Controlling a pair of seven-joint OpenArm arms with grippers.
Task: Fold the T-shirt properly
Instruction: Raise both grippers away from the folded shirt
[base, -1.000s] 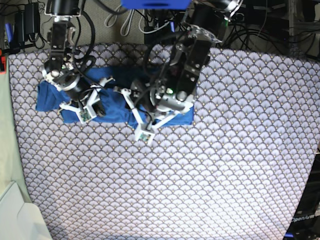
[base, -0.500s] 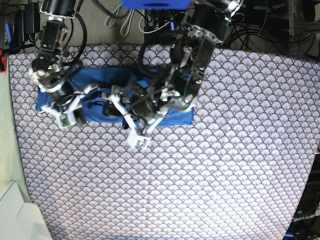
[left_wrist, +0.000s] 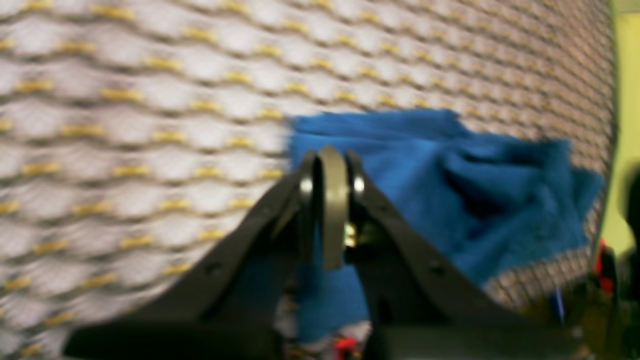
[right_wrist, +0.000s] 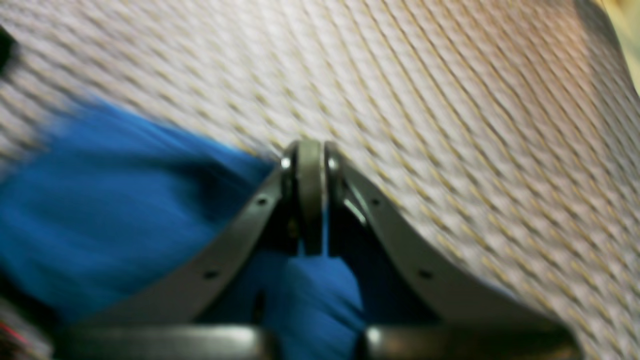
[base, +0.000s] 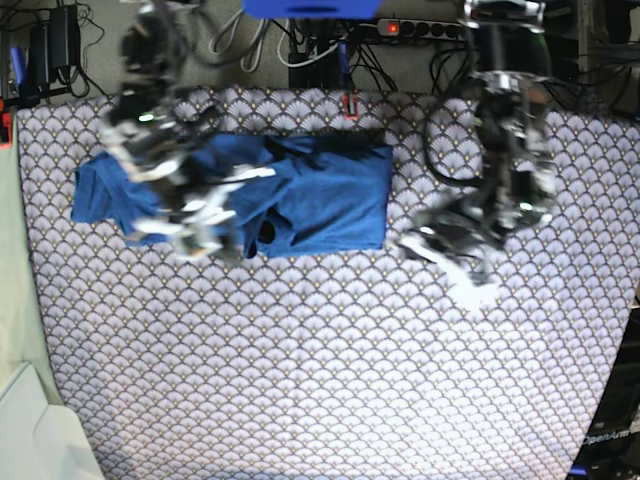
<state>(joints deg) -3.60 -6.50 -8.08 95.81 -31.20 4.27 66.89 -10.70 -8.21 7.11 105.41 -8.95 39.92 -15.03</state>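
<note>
The left gripper (left_wrist: 332, 165), a dark two-fingered claw with pale pads, has its jaws pressed together with nothing between them. In its wrist view the tips point toward the near edge of the large, plain medium-blue soft knit T-shirt (left_wrist: 450, 190), which lies rumpled beyond and to the right of the fingers, and the scalloped cloth fills the rest. In the base view this left gripper (base: 470, 275) hangs blurred over bare cloth, just beside the shirt's right edge, on that view's right side.

The right gripper (right_wrist: 310, 155) is likewise closed tight. In its wrist view blue fabric lies beneath and behind the jaws, but the tips themselves meet with only the pale pad visible between them; whether any fabric is pinched there cannot be told through the blur. In the base view the right gripper (base: 200, 225) sits blurred over the left part of the shirt.

The T-shirt (base: 330, 190) lies in a roughly rectangular, partly folded bundle in the upper left part of the table, its right half flat and smooth, its left half creased, with a lobe reaching toward the left edge. Under it spreads the grey-white scallop-patterned table cloth (base: 350, 380). Black cables (base: 250, 40) lie beyond the far edge of the table.
</note>
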